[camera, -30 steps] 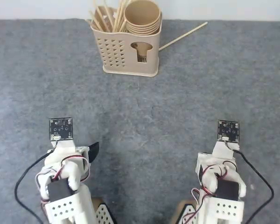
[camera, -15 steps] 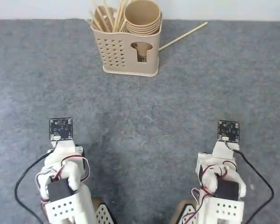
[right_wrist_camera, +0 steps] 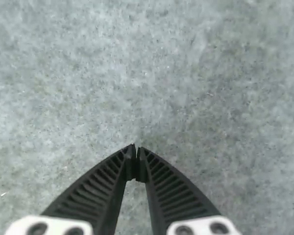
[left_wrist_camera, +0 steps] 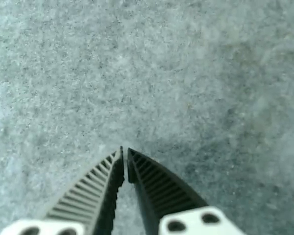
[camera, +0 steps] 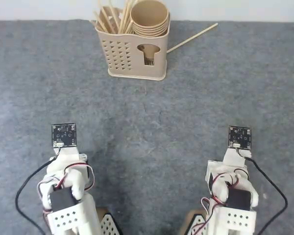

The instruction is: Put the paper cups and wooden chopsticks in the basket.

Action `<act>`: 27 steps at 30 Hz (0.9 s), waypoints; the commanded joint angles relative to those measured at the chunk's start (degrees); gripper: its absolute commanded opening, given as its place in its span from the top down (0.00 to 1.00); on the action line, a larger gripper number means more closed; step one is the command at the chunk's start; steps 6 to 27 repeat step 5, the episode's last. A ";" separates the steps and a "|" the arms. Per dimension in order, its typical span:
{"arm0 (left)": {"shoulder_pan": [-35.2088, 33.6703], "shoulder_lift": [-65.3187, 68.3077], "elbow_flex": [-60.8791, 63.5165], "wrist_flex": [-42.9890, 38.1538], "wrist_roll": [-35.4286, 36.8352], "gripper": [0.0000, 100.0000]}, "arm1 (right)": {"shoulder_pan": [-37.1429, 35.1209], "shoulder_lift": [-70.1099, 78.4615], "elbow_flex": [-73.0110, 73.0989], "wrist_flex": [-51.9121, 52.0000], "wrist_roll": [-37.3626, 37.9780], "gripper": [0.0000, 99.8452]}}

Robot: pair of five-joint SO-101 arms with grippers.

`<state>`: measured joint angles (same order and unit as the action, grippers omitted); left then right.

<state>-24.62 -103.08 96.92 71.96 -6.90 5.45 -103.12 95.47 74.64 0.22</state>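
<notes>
1. Both arms (camera: 63,188) (camera: 232,191) sit at the near edge of the grey felt (camera: 152,122).
2. Left gripper (left_wrist_camera: 123,151): jaws closed tip to tip, empty, over bare felt.
3. Right gripper (right_wrist_camera: 135,148): jaws likewise pressed together, holding nothing.
4. Far off, the basket (camera: 125,58) holds stacked paper cups (camera: 149,17) and a bundle of wooden chopsticks (camera: 110,19).
5. 1 loose chopstick (camera: 193,36) lies on the felt just beside the basket.

White arms (camera: 68,210), blk fingers (left_wrist_camera: 157,186), reddish(?) wires (camera: 63,180)
</notes>
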 commanded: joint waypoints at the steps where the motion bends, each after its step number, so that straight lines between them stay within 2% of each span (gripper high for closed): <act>1: 0.26 -0.79 -0.40 0.18 -0.79 0.99 | 0.57 -0.13 0.88 0.13 0.97 0.99; 27: 0.18 -0.88 -0.40 0.18 -0.79 0.99 | 0.57 -0.13 0.88 0.13 0.97 0.99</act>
